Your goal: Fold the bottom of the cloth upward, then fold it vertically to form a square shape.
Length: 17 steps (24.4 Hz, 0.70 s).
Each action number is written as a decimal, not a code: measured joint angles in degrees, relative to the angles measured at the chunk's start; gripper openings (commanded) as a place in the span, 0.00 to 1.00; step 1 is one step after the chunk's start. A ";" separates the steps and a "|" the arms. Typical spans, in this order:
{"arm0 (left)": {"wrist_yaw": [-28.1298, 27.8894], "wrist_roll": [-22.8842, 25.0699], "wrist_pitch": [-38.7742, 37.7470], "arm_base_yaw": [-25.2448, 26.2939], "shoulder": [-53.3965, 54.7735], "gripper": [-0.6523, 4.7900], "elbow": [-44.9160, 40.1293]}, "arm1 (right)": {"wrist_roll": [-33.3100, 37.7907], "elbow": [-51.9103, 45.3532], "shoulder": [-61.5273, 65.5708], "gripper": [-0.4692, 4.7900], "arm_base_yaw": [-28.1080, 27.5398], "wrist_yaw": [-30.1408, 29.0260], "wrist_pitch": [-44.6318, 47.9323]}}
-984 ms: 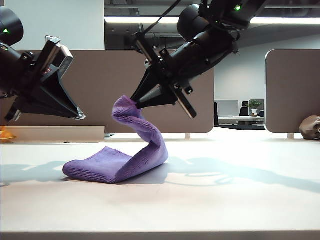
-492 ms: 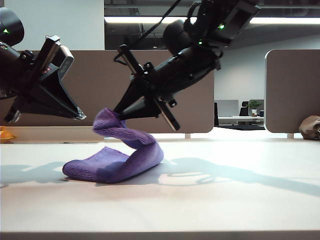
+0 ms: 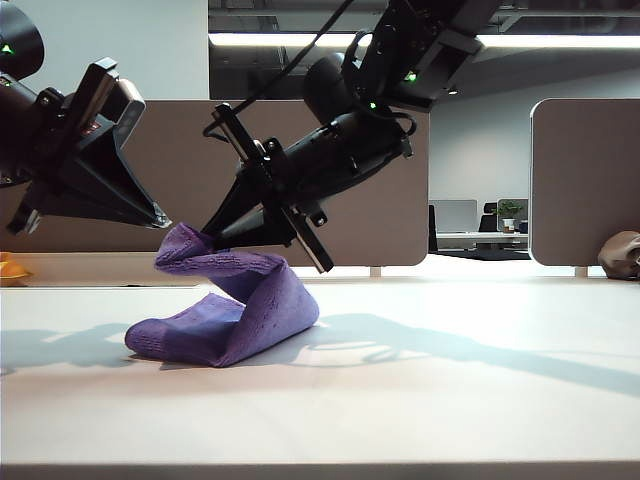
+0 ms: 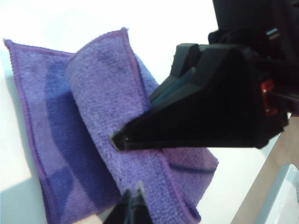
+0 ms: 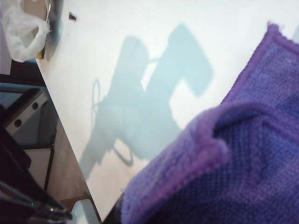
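Observation:
The purple cloth [image 3: 235,315] lies folded on the white table [image 3: 450,380], with its right part lifted and curled over to the left. My right gripper [image 3: 207,232] reaches across from the upper right and is shut on the raised edge of the cloth [image 5: 233,163], which hides its jaws in the right wrist view. My left gripper [image 3: 160,222] hangs just left of that edge, shut and holding nothing. In the left wrist view its fingertips [image 4: 133,198] hover over the cloth [image 4: 88,112], and the right gripper [image 4: 117,140] pinches the fold.
Brown partition panels [image 3: 180,170] stand behind the table. An orange thing [image 3: 10,268] sits at the far left edge and a brownish lump [image 3: 620,255] at the far right. A white plastic bag [image 5: 21,28] lies beyond the table's edge.
My right gripper has moved left and down with the cloth's edge, so the lifted part now bends over the lying part. The left gripper has stayed almost in place.

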 measured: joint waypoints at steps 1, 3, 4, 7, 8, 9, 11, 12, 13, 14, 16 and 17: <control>-0.07 -0.02 -0.20 0.02 -0.13 0.11 0.00 | 0.00 0.02 0.07 0.12 0.13 0.00 0.09; -0.04 0.00 -0.37 0.00 -0.26 0.11 0.00 | 0.02 0.11 0.50 0.12 0.20 0.00 0.55; -0.07 0.04 -0.44 0.00 -0.26 0.11 0.00 | 0.02 0.15 0.81 0.12 0.20 -0.04 0.68; -0.07 0.07 -0.66 0.02 -0.26 0.11 0.00 | 0.04 0.13 1.88 0.12 0.24 -0.02 0.68; -0.11 0.09 -0.90 0.02 -0.26 0.11 0.00 | 0.04 0.11 2.36 0.12 0.37 -0.02 0.72; -0.13 0.09 -1.20 0.02 -0.26 0.11 0.00 | 0.07 0.09 2.43 0.13 0.42 0.00 0.83; -0.15 0.15 -2.08 0.02 -0.26 0.11 -0.02 | 0.24 0.11 2.40 0.18 0.59 -0.02 2.36; -0.15 0.15 -2.10 0.02 -0.26 0.11 0.00 | 0.57 0.11 2.40 0.22 0.63 0.00 2.99; -0.15 0.15 -2.10 0.02 -0.26 0.11 0.00 | 0.77 0.11 2.40 0.23 0.70 0.00 3.69; -0.15 0.15 -2.10 0.04 -0.26 0.11 -0.02 | 1.03 0.11 2.43 0.28 0.76 0.00 4.20; -0.15 0.15 -2.12 0.07 -0.26 0.11 0.00 | 2.03 0.11 2.58 0.32 0.83 -0.07 5.22; -0.15 0.15 -2.21 0.07 -0.26 0.11 0.00 | 2.45 0.15 2.86 0.32 0.83 -0.20 5.70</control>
